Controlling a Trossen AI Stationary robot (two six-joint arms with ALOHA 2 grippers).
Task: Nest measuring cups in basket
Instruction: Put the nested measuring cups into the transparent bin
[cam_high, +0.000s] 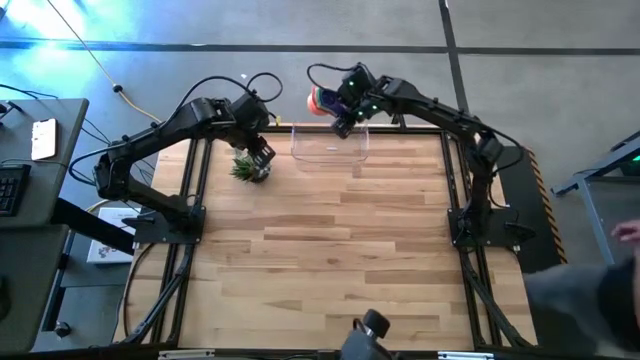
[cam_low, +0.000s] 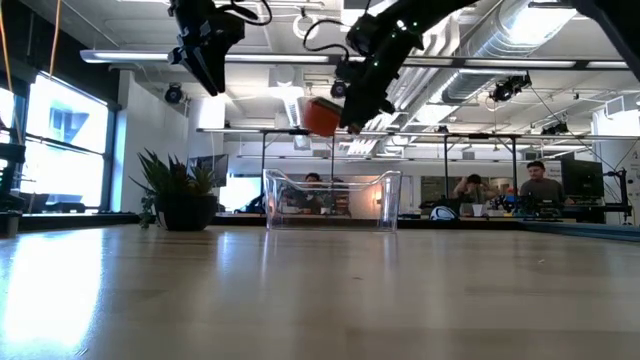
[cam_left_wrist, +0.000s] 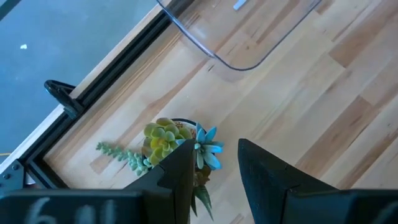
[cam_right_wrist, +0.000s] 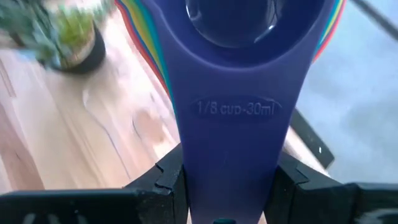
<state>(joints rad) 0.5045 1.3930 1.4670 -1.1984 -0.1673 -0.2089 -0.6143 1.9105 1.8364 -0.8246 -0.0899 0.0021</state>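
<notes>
Right hand grips the nested measuring cups by their handles, above the basket far-left rim, probably just outside. Releasing here could miss. Left hand narrow-gapped, empty over plant.

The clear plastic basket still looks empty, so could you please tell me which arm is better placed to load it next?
The right. Its hand is shut on the nested stack of coloured plastic measuring cups, raised over the clear rectangular basket's far left corner. The left hand hangs open and empty above the small potted plant.
</notes>
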